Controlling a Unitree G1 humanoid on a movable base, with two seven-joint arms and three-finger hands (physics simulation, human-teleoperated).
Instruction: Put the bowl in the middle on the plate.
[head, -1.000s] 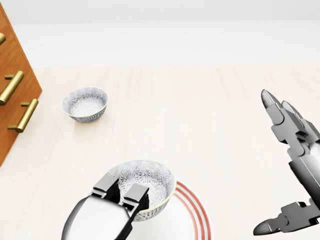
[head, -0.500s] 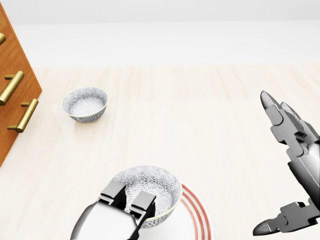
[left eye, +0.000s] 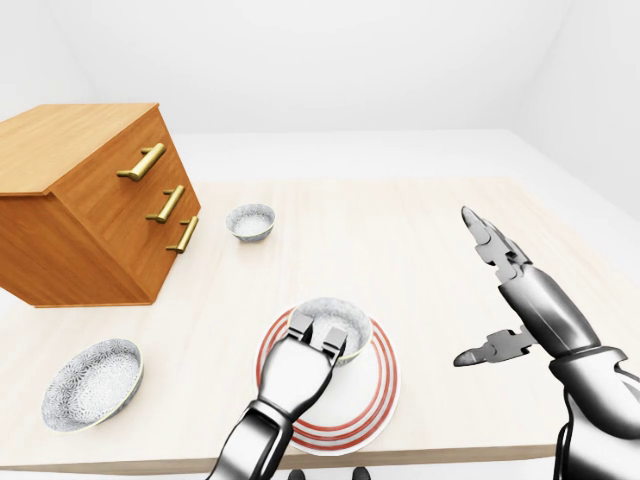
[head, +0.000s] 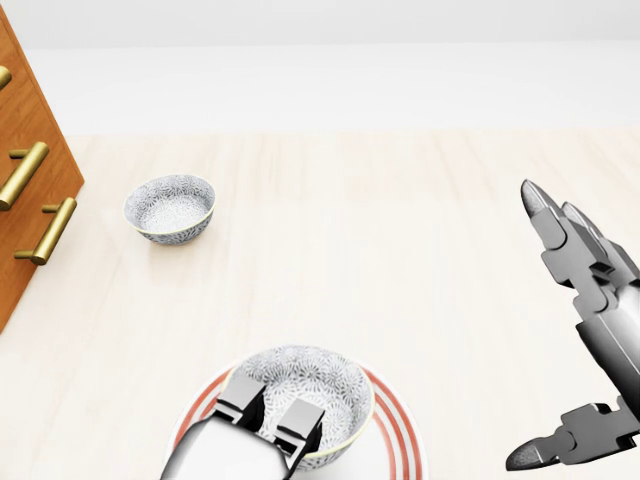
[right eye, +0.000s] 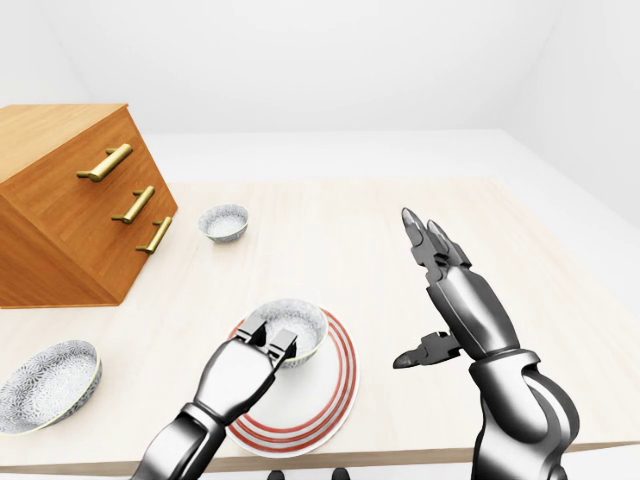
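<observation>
Centrally, the metallic fingers (left eye: 318, 335) of the left hand (left eye: 300, 368) were clenched over the near rim of the grey-patterned ceramic bowl (left eye: 342, 322), two digits hooking inside the cavity; this pinch on the wall presumably kept the vessel level while it was carried. The bowl sat over the white round plate with red concentric rings (left eye: 372, 392), toward the plate's 12 o'clock edge in the left-eye view; whether its base touched the plate could not be told. Because the grip was not yet released, the placing step was judged nearly complete but unfinished.

The right hand (left eye: 505, 300), at 3 o'clock from the plate, was held clear of everything, fingers spread and grasping nothing, apparently parked so as not to disturb the transfer.

Two matching patterned bowls remained on the table: a far bowl (left eye: 249, 221) at 11 o'clock from the plate, near the drawers, and a near bowl (left eye: 92, 384) at 9 o'clock. Their flanking positions suggested the held bowl was the middle one.

An orange-brown wooden drawer chest with brass bar handles (left eye: 95, 205) stood at 10 o'clock. All rested on a pale wood-grain tabletop (left eye: 400, 240), with plain white walls behind and no other furnishing visible.
</observation>
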